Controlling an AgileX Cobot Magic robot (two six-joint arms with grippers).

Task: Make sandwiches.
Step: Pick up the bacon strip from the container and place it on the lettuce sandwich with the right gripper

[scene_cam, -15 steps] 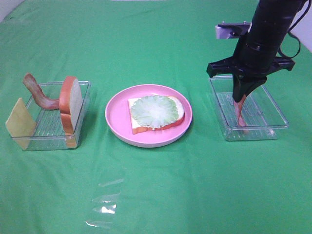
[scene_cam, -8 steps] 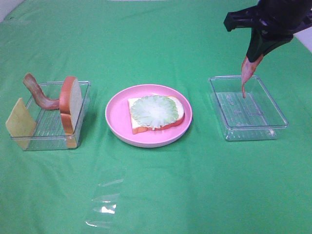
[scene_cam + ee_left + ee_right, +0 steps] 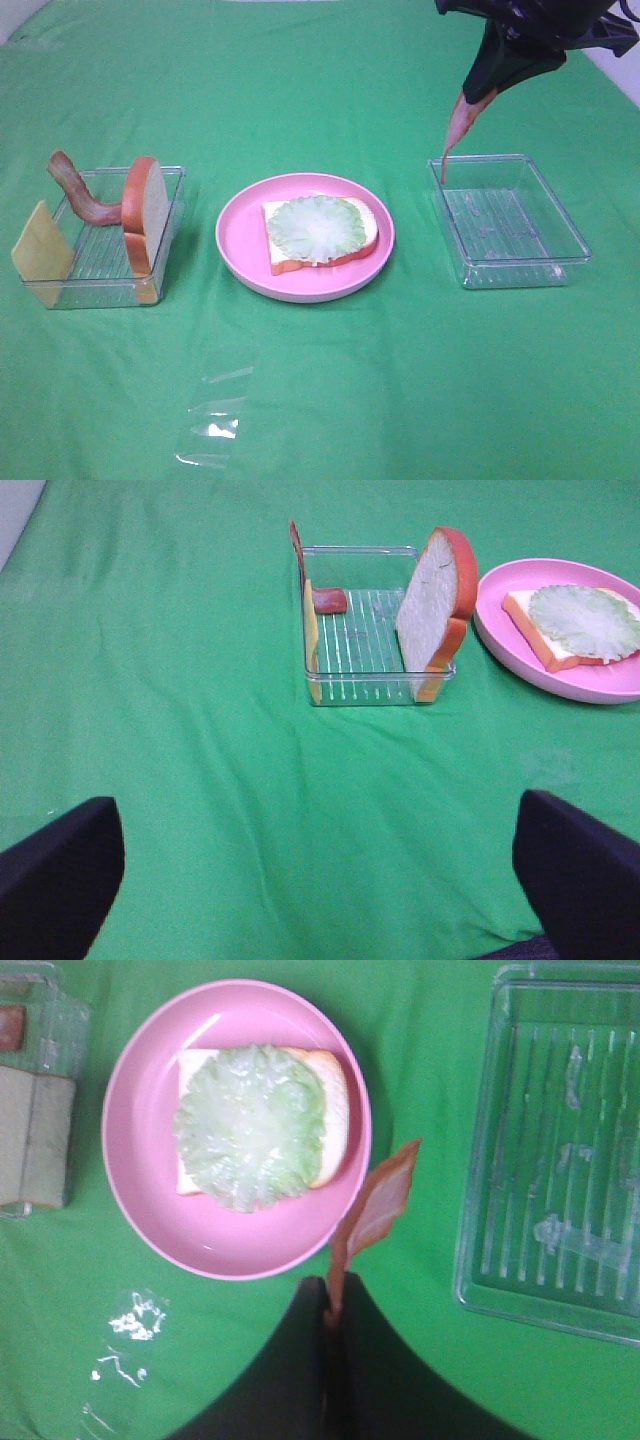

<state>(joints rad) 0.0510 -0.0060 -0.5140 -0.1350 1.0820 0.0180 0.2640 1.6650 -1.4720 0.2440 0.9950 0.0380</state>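
Observation:
On the pink plate (image 3: 235, 238) in the middle lies a white bread slice topped with pale green lettuce (image 3: 317, 228). High at the back right, my right gripper (image 3: 483, 92) is shut on a reddish bacon strip (image 3: 455, 130) that dangles over the back-left corner region of the right clear tray (image 3: 520, 262). In the right wrist view the bacon (image 3: 375, 1210) hangs from the gripper (image 3: 333, 1315) between the plate (image 3: 130, 1130) and the tray (image 3: 560, 1150). My left gripper (image 3: 320, 880) is open, well back from the left tray (image 3: 365, 685), nothing between its fingers (image 3: 55, 870).
The left tray (image 3: 105, 285) holds an upright bread slice (image 3: 145, 212), a curled bacon strip (image 3: 75, 185) and a yellow cheese square (image 3: 42, 242). A crumpled scrap of clear plastic (image 3: 215, 415) lies on the green cloth near the front.
My right gripper has lifted the bacon strip out of the right tray, rising and shifting left toward the plate. The left gripper has not moved.

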